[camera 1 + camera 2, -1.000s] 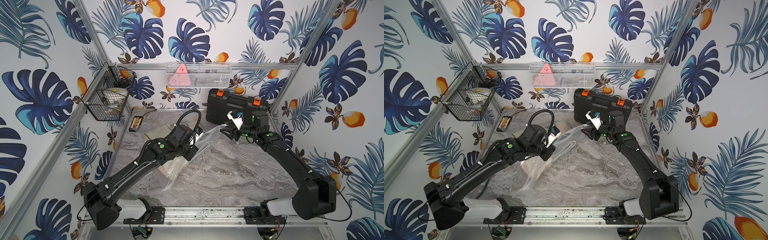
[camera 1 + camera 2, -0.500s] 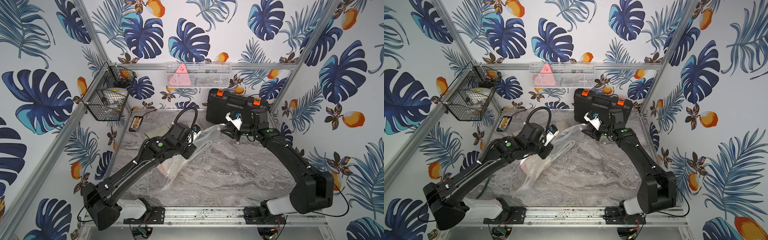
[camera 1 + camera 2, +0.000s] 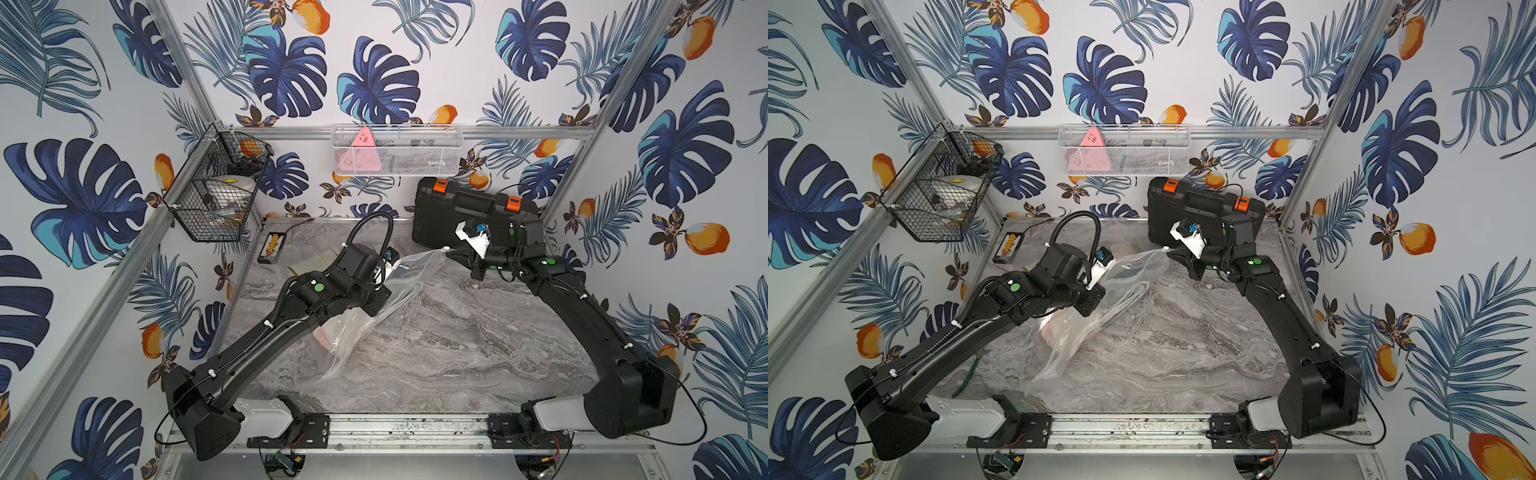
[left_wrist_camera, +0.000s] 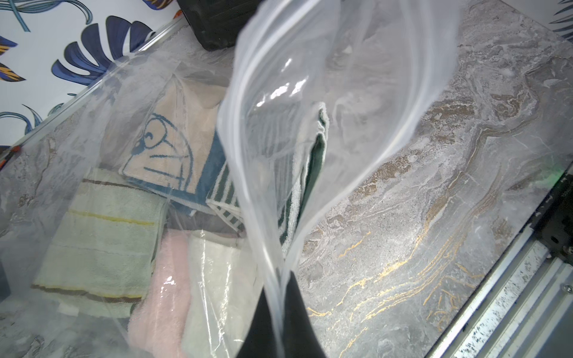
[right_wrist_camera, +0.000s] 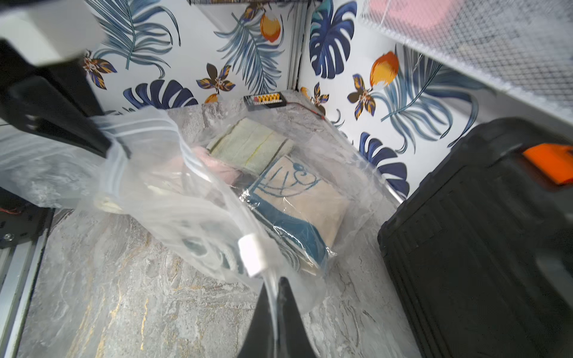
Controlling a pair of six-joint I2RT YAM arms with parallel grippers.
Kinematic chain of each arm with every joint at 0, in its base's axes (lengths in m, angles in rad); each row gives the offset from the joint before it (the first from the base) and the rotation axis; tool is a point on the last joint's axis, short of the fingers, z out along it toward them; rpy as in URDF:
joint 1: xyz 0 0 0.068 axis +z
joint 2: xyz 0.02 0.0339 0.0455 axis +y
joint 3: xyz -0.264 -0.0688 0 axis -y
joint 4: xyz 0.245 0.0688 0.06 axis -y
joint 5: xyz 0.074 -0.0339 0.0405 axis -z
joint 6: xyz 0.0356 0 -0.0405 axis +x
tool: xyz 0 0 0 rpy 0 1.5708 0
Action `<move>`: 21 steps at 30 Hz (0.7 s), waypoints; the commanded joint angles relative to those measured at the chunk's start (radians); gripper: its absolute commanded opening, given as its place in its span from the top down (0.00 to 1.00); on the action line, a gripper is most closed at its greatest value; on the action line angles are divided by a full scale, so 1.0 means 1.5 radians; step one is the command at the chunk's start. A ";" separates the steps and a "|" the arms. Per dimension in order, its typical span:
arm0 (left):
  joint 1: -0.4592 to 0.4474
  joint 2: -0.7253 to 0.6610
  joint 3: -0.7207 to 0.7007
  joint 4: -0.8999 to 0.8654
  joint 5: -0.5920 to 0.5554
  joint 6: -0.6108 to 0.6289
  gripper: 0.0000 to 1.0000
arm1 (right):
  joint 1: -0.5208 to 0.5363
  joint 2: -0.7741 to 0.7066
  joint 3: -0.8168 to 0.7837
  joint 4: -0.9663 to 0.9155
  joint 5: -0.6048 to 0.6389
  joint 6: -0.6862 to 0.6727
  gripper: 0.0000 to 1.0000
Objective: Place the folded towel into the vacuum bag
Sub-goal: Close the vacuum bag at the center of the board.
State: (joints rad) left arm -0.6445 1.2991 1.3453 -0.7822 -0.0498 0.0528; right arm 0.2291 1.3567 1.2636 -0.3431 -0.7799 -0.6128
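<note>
The clear vacuum bag [image 3: 411,274] [image 3: 1133,274] lies on the marble table with its open zip edge lifted between both arms. My left gripper [image 4: 283,276] [image 3: 377,305] is shut on one end of that edge. My right gripper [image 5: 274,285] [image 3: 451,252] is shut on the other end, just beside the white slider clip [image 5: 252,255]. Several folded towels lie inside the bag: a pale green striped one [image 4: 102,235], a beige one with a blue cartoon [image 4: 173,145] [image 5: 304,192], a dark green striped one [image 4: 310,173], a pink one [image 4: 167,294] and a white one [image 4: 217,279].
A black case with orange latches [image 3: 469,216] stands at the back right, close behind my right gripper. A small black box with orange cells [image 3: 272,245] lies at the back left. A wire basket [image 3: 216,195] and a white mesh basket [image 3: 395,149] hang on the walls.
My right gripper has closed on the bag's edge by the slider clip. My left arm has shifted slightly toward the back, still gripping the bag.
</note>
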 commanded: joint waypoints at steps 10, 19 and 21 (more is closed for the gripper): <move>0.006 -0.053 0.044 -0.086 0.020 0.004 1.00 | 0.010 -0.116 0.130 -0.408 0.169 -0.108 1.00; 0.006 -0.080 0.002 -0.131 0.084 -0.011 1.00 | 0.019 -0.152 0.020 -0.383 0.076 -0.062 1.00; 0.006 -0.085 -0.015 -0.131 0.092 -0.018 1.00 | 0.020 -0.156 0.002 -0.373 0.056 -0.053 1.00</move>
State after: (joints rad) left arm -0.6399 1.1862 1.3426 -0.9249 0.0879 0.0502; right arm 0.2577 1.1320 1.2873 -0.9211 -0.6708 -0.7242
